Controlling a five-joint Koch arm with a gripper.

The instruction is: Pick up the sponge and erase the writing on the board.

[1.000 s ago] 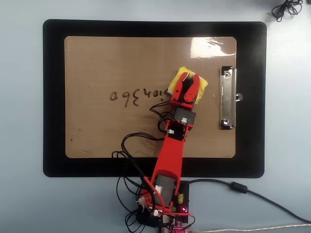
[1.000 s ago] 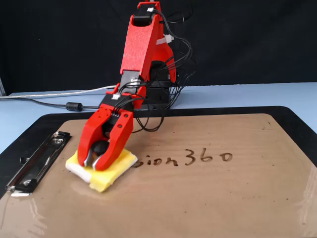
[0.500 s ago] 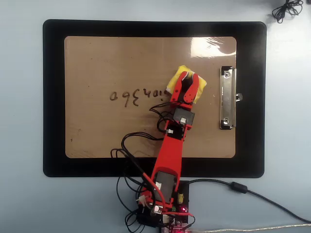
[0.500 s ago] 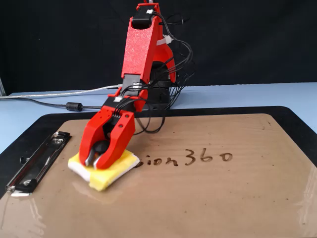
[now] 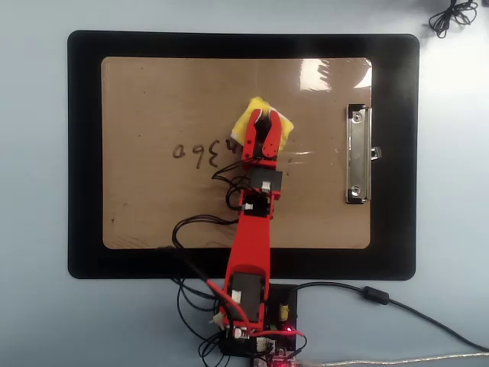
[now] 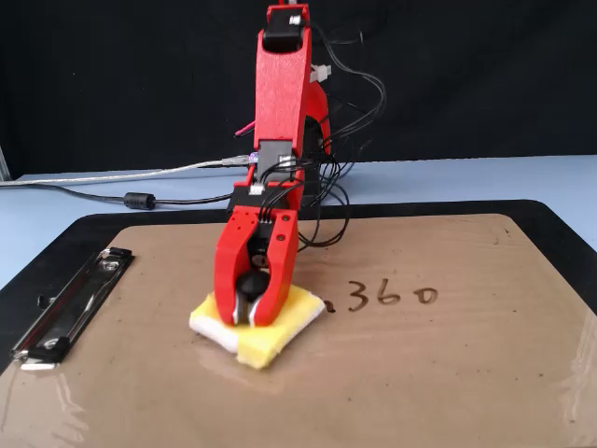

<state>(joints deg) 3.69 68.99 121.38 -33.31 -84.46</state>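
The yellow sponge (image 5: 255,115) (image 6: 287,319) lies flat on the tan board (image 5: 153,206) (image 6: 448,373), pressed under my red gripper (image 5: 263,115) (image 6: 246,315). The gripper is shut on the sponge's black knob (image 6: 248,284), which shows between the jaws in the fixed view. The writing (image 5: 196,152) (image 6: 392,296) now reads only "360"; it lies just left of the sponge in the overhead view and just right of it in the fixed view. The sponge and gripper cover the spot where more letters were.
The board rests on a larger black mat (image 5: 84,153) (image 6: 560,233). Its silver clip (image 5: 357,153) (image 6: 70,303) sits at one short edge. Cables (image 5: 397,306) (image 6: 112,191) and the arm's base (image 5: 256,329) lie by the mat's edge.
The gripper dragged the sponge along the board toward the digits, left in the overhead view. The letters "sion" that showed earlier are mostly hidden; only "360" shows whole.
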